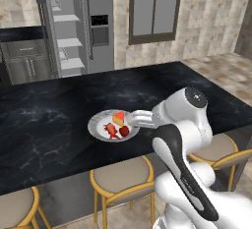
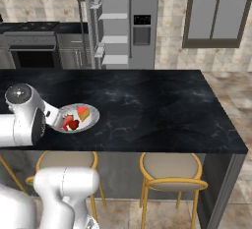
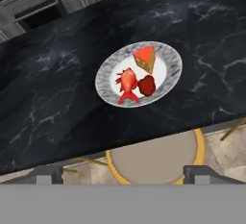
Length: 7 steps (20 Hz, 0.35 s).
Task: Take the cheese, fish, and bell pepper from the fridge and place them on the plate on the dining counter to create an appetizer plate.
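1. Plate (image 3: 106, 71) sits on the dining counter (image 3: 57, 103), near its stool-side edge.
2. On the plate: cheese (image 3: 144, 58), fish (image 3: 127, 84), bell pepper (image 3: 147, 85); fish and pepper touching.
3. Gripper (image 3: 123, 175) hangs above the plate, jaws spread wide, holding nothing.
4. Fridge (image 1: 93, 24) beyond the counter, one door open.

The glossy black marble bench (image 3: 57, 88) carries 1 round plate (image 3: 170, 57) near its stool-side edge, holding 3 food pieces.
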Available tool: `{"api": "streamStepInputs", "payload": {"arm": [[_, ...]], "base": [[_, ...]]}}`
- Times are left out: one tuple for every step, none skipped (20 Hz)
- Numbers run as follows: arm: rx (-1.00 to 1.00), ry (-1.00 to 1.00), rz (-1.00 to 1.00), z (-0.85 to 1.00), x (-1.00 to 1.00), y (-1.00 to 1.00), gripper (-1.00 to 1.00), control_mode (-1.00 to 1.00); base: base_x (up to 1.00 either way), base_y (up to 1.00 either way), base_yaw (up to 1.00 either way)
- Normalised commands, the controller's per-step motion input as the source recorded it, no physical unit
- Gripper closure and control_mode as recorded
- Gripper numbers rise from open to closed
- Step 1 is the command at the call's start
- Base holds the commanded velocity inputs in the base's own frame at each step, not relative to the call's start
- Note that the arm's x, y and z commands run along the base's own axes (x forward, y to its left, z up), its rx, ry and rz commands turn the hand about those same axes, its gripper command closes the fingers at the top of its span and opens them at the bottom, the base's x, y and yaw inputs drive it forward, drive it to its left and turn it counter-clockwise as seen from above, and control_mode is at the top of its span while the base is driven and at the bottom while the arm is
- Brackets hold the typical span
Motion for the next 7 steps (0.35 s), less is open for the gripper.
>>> {"api": "streamStepInputs", "payload": {"arm": [[0.00, 0.11, -0.05, 1.00, -1.00, -0.22, -1.00, -1.00], [0.00, 0.11, -0.04, 1.00, -1.00, -0.22, -1.00, -1.00], [0.00, 0.11, -0.04, 1.00, -1.00, -0.24, -1.00, -1.00], [-0.02, 0.13, -0.04, 1.00, -1.00, -0.26, -1.00, -1.00], [-0.05, 0.12, -0.04, 1.00, -1.00, -0.29, -1.00, -1.00], [-0.09, 0.11, -0.03, 1.00, -1.00, -0.34, -1.00, -1.00], [-0.11, 0.11, -0.03, 1.00, -1.00, -0.36, -1.00, -1.00]], "base": [[0.00, 0.00, 0.00], [0.00, 0.00, 0.00], [0.00, 0.00, 0.00], [0.00, 0.00, 0.00], [0.00, 0.00, 0.00], [0.00, 0.00, 0.00], [0.00, 0.00, 0.00]]}}
